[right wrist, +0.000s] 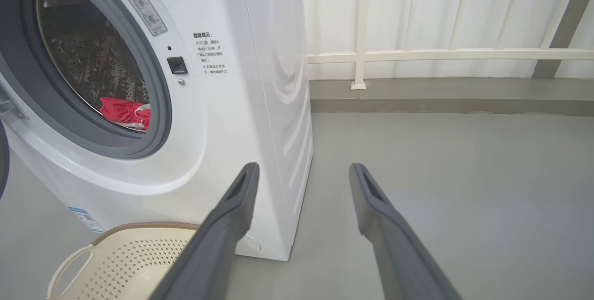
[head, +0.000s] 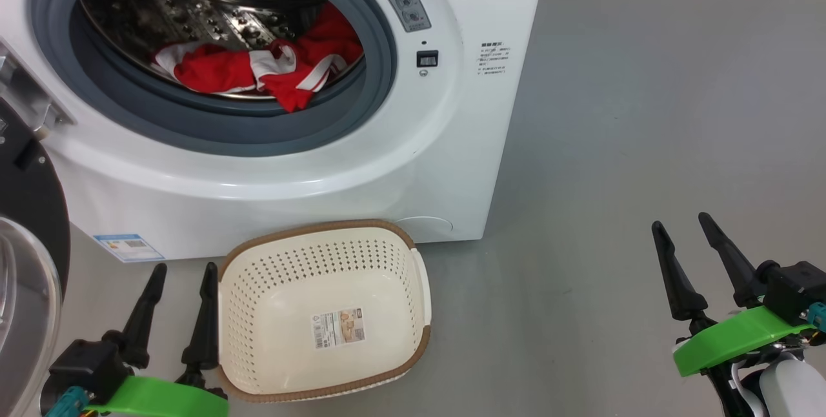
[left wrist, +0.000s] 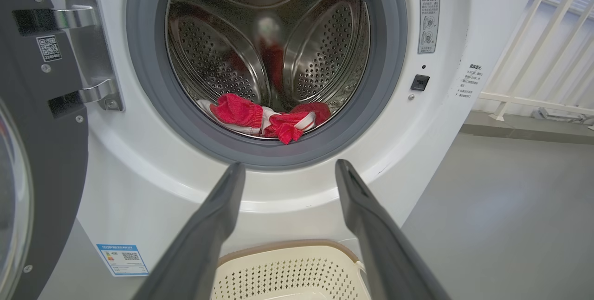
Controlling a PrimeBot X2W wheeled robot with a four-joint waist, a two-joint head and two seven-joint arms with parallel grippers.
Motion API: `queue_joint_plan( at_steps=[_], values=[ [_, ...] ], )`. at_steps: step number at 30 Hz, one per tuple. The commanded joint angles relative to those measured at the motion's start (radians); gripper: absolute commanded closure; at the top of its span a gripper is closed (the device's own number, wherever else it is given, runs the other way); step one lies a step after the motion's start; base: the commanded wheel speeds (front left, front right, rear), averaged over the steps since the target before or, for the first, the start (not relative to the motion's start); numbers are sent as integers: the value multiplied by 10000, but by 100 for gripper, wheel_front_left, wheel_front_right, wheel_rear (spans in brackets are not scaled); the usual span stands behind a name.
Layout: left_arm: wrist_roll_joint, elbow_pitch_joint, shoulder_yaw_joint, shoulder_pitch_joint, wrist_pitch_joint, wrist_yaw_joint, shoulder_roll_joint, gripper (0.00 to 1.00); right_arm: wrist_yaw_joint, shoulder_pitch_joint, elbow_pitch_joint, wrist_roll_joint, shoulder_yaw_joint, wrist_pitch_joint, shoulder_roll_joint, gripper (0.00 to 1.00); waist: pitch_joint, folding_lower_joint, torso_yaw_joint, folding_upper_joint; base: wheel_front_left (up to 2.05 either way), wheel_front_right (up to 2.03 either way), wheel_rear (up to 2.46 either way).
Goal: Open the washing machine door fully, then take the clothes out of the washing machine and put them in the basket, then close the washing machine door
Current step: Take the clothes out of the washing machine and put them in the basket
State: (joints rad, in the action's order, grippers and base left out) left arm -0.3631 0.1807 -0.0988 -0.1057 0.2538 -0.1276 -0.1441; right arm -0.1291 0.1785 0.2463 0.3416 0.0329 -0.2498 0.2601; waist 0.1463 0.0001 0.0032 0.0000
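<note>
My left pincer sits low, just beside the left wall of the small cream-white perforated plastic basket with the brown woven-look rim. Its 2 long dark fingers are spread wide and hold nothing. In the left wrist view they point at the front of the big white front-loading washing machine, just below its opening.

My right pincer hangs over the bare grey floor, well apart from the machine and the basket, its 2 fingers also parted wide and empty.

The large round door with the glossy black frame and clear glass bowl stands open, swung out to my left on its metal hinge.

The bright red garments with white stripes and trim lie bunched at the bottom front of the perforated steel drum, 1 red corner draping onto the grey rubber gasket. Neither pincer touches them.

The basket stands on the floor right in front of the machine, below the opening, with nothing in it but a paper label on its bottom. A blue sticker sits at the machine's lower left corner. A white railing runs along the wall behind the machine.
</note>
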Motion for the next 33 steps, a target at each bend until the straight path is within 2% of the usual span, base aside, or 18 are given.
queue_joint_plan(
  at_steps=[1,12,17,24,33],
  values=[
    [-49,-38,311,-315,80,-31,-211,0,-16,70,-214,-145,271,-120,150,0,57,0,-21,0,0,0,0],
    [-7,338,275,-954,80,-31,-225,0,-16,262,-246,-159,395,-120,31,0,379,0,-216,0,0,0,0],
    [177,549,45,-1728,80,-31,-365,0,-16,435,-293,-168,463,-120,-81,0,673,0,-347,0,0,0,0],
    [187,2275,-778,-3906,31,-31,-757,0,-16,802,-343,-178,631,-120,-304,0,1306,0,-663,0,0,0,0],
    [-270,4395,-1688,-6753,-1003,-31,-1299,0,-16,1361,-372,-181,966,-120,-668,0,2318,0,-1316,0,0,0,0]
  ],
)
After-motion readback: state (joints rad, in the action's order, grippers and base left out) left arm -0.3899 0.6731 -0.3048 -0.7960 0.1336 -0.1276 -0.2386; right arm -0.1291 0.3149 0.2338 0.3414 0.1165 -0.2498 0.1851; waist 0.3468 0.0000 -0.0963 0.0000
